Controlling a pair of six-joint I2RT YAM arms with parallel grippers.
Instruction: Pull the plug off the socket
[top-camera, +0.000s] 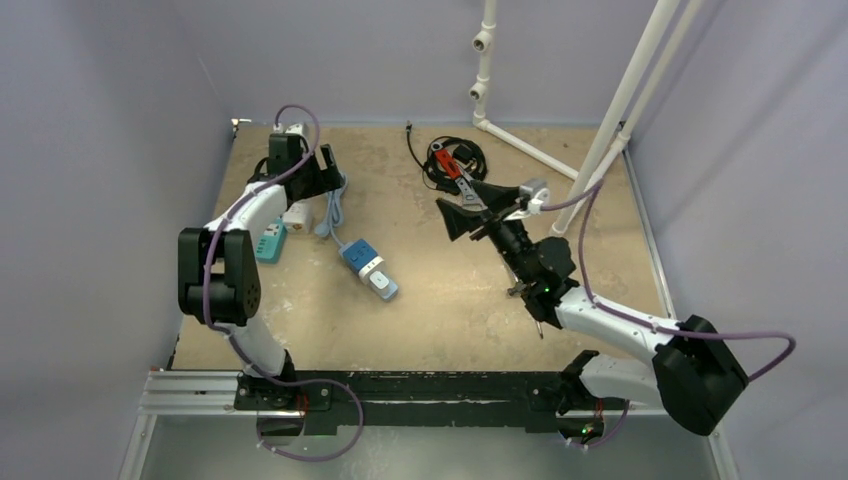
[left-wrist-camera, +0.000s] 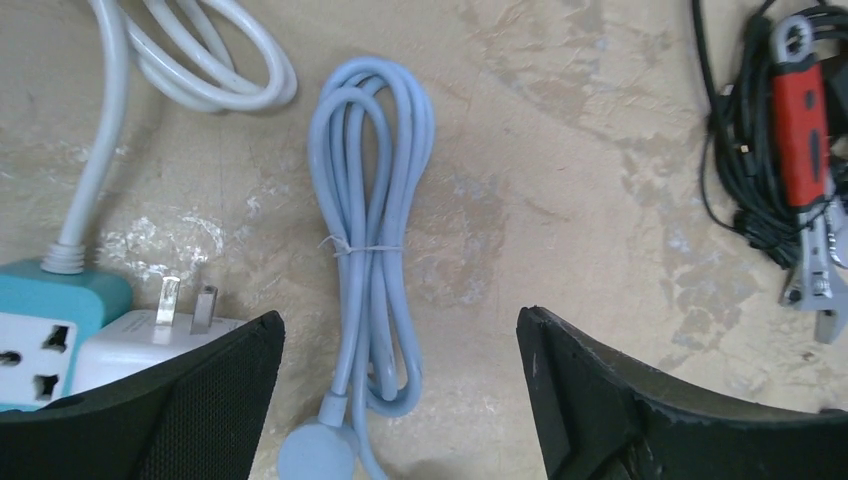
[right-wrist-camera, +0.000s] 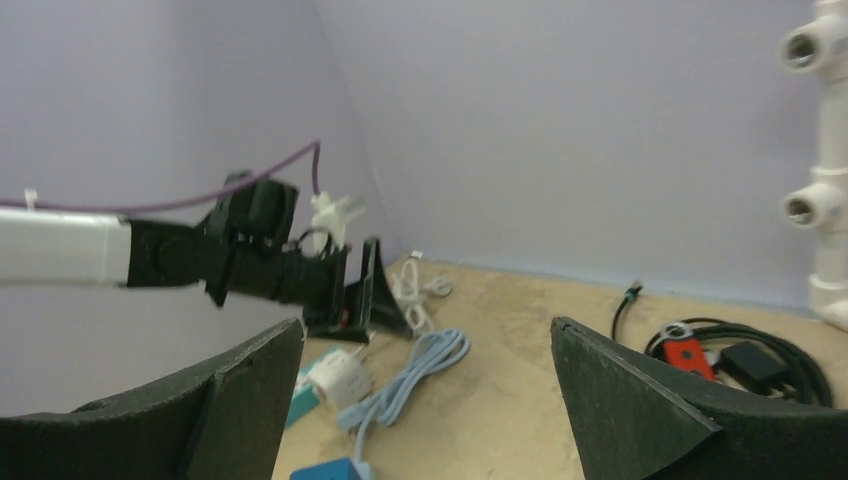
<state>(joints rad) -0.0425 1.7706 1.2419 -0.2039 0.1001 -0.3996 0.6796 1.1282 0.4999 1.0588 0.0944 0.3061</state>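
The right arm climbs from its base at the near edge and slants over the table (top-camera: 450, 300). The right hand (top-camera: 463, 207) is held high and level, its fingers spread wide with nothing between them. The left arm folds at a raised elbow and stretches to the far-left corner. There the left hand (left-wrist-camera: 400, 320) hangs low and looks down, its fingers apart and empty.

The plug (left-wrist-camera: 140, 340) lies on the table just by the left finger, which partly hides it. It touches the right side of the teal socket (left-wrist-camera: 40, 320). It is a white block with two flat metal prongs, bare and out of any slot. They point toward the far edge, so its long axis runs near to far.

A tied pale-blue cable (left-wrist-camera: 370, 250) lies between the left hand's fingers, and farther right is a red-handled wrench (left-wrist-camera: 805, 130).
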